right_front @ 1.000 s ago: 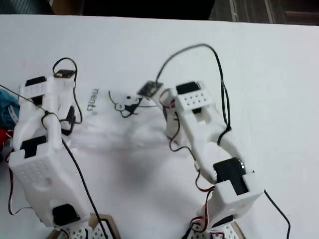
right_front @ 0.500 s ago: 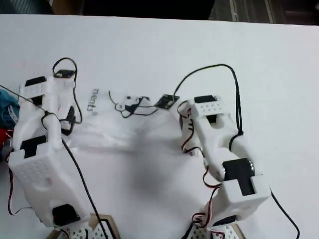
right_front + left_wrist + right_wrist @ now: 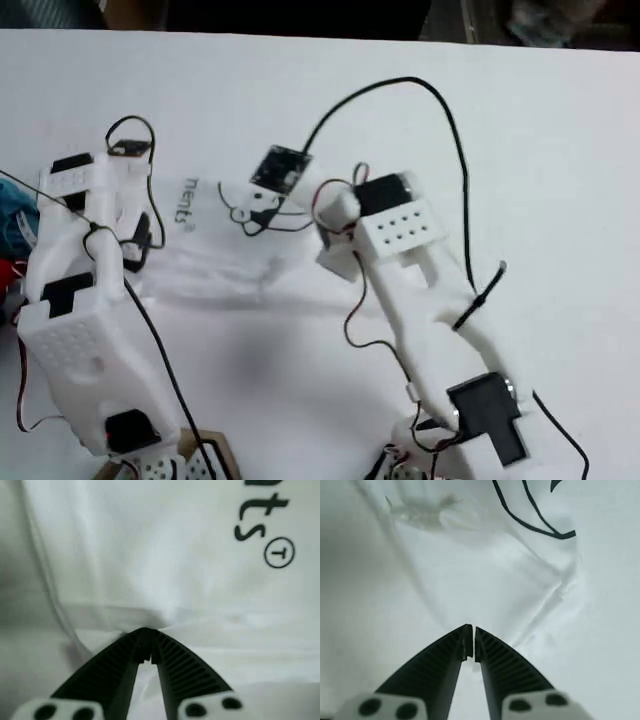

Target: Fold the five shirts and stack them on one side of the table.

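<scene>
Left wrist view, claw (image 3: 146, 641) pinching shirt (image 3: 150, 555) fold

I am working over a white worktop (image 3: 560, 120) that is carrying a single white shirt (image 3: 235, 270).

The shirt is lying directly on the near middle of the worktop, between my two arms. It is spreading out low and rumpled, with soft creases running across it. Black print is showing along its far edge, with lettering toward my left and a looping line drawing toward my right. Its cloth is blending closely with the white surface beneath. At the worktop's left edge something blue (image 3: 12, 215) and something red (image 3: 8, 275) are peeking in, though I cannot tell what they are. At the near edge, a wooden plate (image 3: 215, 450) is sitting under my left arm's base.
</scene>
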